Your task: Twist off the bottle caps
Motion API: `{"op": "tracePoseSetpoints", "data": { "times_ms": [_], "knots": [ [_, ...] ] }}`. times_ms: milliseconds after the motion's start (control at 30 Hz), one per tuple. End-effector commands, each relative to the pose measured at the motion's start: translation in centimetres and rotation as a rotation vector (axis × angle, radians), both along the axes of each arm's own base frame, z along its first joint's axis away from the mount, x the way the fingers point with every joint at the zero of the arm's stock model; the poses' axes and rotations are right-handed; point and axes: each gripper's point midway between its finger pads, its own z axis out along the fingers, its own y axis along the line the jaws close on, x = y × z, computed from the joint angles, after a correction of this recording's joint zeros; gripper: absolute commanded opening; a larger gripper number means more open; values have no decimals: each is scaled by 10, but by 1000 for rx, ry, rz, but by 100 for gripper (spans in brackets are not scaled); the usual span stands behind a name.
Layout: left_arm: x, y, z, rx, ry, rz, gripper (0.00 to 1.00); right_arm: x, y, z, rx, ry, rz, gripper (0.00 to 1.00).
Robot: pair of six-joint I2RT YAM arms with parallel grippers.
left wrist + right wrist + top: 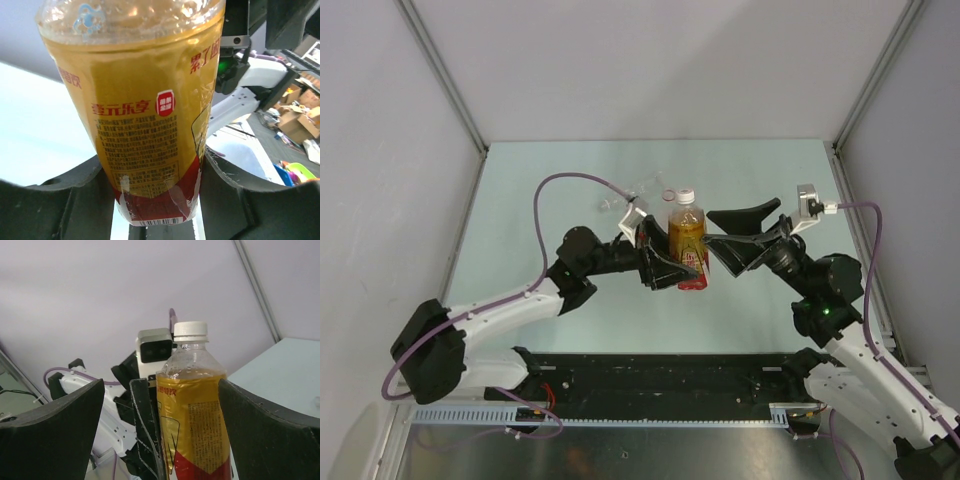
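Left tool [672, 262] is clamped on the lower body of the amber bottle [687, 238], which is upright over the middle of the bench [550, 190] with its white cap [685, 196] on. Right tool [712, 228] is spread wide, its fingers still to the right of the bottle without contact.

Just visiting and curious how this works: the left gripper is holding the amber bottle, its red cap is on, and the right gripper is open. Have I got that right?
Not quite: the cap is white, not red, as the right wrist view shows. The rest holds: the left gripper holds the amber bottle, cap on, and the right gripper is open.
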Motion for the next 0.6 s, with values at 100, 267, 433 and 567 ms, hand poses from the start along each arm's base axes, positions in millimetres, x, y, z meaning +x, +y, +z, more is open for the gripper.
{"op": "tracePoseSetpoints", "data": {
  "times_ms": [100, 267, 433, 567],
  "knots": [
    [24, 21, 4, 147, -113, 214, 32, 12, -3, -6, -44, 18, -53, 99],
    [31, 42, -10, 275, -131, 321, 33, 24, -1, -16, -63, 86, -65, 99],
    [34, 68, -31, 411, -127, 410, 33, 42, 4, -35, -134, 188, -80, 100],
    [34, 90, -53, 505, -108, 472, 33, 50, 8, -42, -199, 230, -94, 99]
  ]
}}
